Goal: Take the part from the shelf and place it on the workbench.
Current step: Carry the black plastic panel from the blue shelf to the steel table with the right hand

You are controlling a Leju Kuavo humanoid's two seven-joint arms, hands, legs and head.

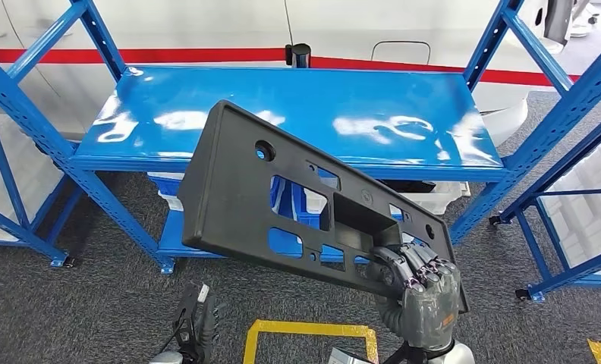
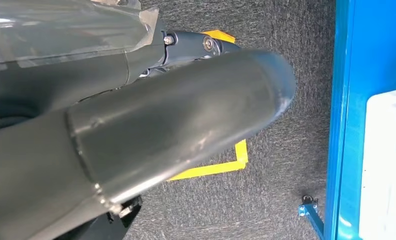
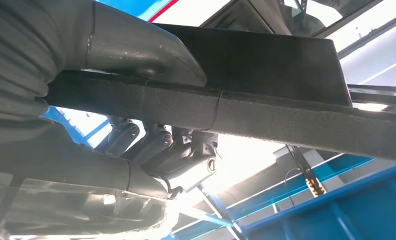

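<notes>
Right hand (image 1: 423, 284) grips black part (image 1: 282, 201) by its lower right edge, tilted, in front of blue shelf (image 1: 297, 155). Left hand (image 1: 195, 322) hangs low near the floor, state unclear.

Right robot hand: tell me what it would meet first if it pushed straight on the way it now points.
Probably the blue shelf. The right robot hand holds the black part up and forward, so the part's far edge would likely touch first; depth is unclear.

The head view looks down from high up at the blue shelf (image 1: 297, 114). The right wrist view sits very close behind the right hand (image 3: 136, 145), facing up. The left wrist view faces the floor (image 2: 266, 200); both also catch the shelf.
</notes>
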